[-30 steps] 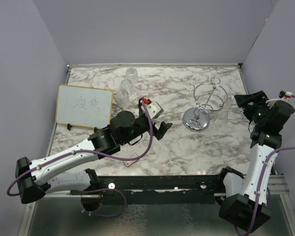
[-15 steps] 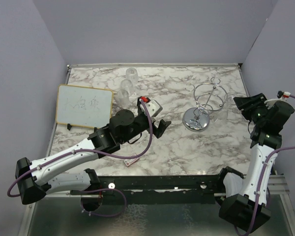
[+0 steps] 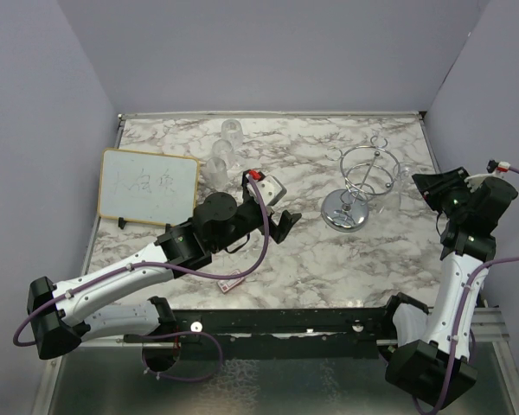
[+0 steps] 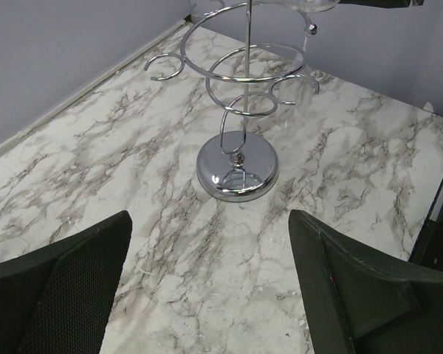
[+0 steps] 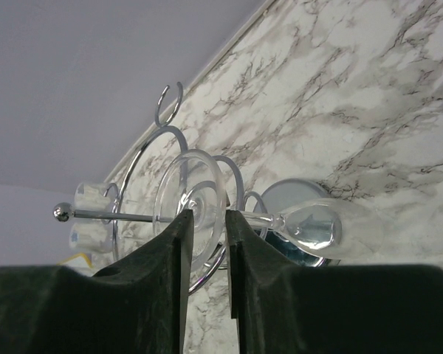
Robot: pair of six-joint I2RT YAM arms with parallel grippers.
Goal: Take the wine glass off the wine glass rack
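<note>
Wine glass rack (image 3: 361, 177), chrome wire. In the top view it stood right of centre on the marble table (image 3: 329, 259). The right gripper (image 3: 424, 184) was just beside its right side and the left gripper (image 3: 285, 226) near its left.

Left wrist view: the left gripper's fingers were spread wide with nothing between them, the rack well ahead.

Right wrist view: the wine glass (image 5: 314, 225) hung on the rack, foot toward the post's top, bowl toward the base. The right gripper's fingers (image 5: 179, 251) stood close together at the foot, but a grip could not be made out.

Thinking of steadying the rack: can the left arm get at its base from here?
Probably yes: the left gripper is open, facing the rack's base, with only bare table between.
</note>
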